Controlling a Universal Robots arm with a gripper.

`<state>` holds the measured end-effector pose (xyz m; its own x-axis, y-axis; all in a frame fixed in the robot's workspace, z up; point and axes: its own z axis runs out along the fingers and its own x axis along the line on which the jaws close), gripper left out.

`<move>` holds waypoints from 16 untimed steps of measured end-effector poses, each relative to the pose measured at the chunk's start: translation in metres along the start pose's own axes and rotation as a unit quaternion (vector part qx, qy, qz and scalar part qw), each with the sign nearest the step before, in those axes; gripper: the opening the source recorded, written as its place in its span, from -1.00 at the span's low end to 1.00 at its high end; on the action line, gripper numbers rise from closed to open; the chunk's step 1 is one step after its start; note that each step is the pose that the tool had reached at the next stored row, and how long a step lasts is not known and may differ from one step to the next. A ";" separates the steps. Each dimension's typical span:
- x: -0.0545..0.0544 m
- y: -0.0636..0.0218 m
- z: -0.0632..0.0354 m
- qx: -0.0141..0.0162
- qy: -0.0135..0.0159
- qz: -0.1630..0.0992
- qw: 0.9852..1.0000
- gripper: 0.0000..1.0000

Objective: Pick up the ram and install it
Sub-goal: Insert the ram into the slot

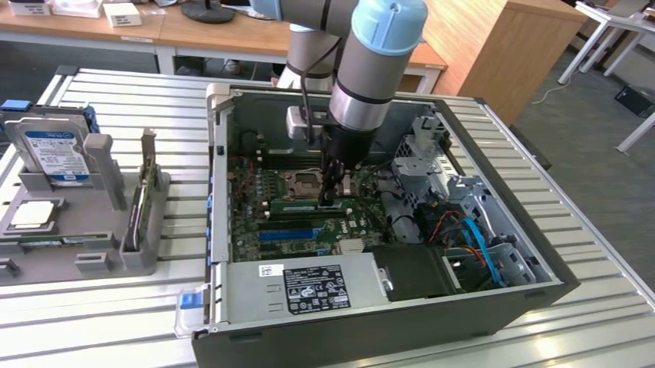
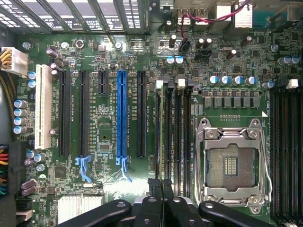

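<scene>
One ram point(image 1: 297, 205), a thin, long green circuit-board stick with a pale label on its side, stands on edge inside the open dark metal computer case point(image 1: 358, 337). It lies among the memory slots between the square silver processor socket point(image 2: 230, 163) and the long blue expansion slot point(image 2: 121, 113). Small dark chips on it can barely be made out.

One black gripper point(image 1: 330, 201) reaches straight down into the case on the grey and pale-blue arm. Its tip meets the ram's upper edge near the end towards the exterior view's right. In the wrist view the gripper point(image 2: 159, 187) has its two fingers drawn together over the slots. Whether the ram's edge is pinched between them cannot be told.

Four narrow black memory slots point(image 2: 173, 127) run side by side next to the socket, two of them with white latches at one end. Further over are one blue slot, one white slot point(image 2: 43, 106) and four black expansion slots point(image 2: 64, 113), three long and one short.

One silver power supply point(image 1: 307, 287) with a black label fills the near part of the case. One blue-labelled hard drive point(image 1: 51, 153) leans in a grey plastic holder point(image 1: 103, 261) on the slatted metal table point(image 1: 594, 253), at the exterior view's left.
</scene>
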<state>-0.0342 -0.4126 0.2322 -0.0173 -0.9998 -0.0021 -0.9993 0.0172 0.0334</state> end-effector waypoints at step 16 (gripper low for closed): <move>-0.001 0.0000 0.0008 0.000 0.000 0.000 1.000 -0.77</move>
<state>-0.0342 -0.4118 0.2314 -0.0172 -0.9999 -0.0019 -0.9993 0.0171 0.0335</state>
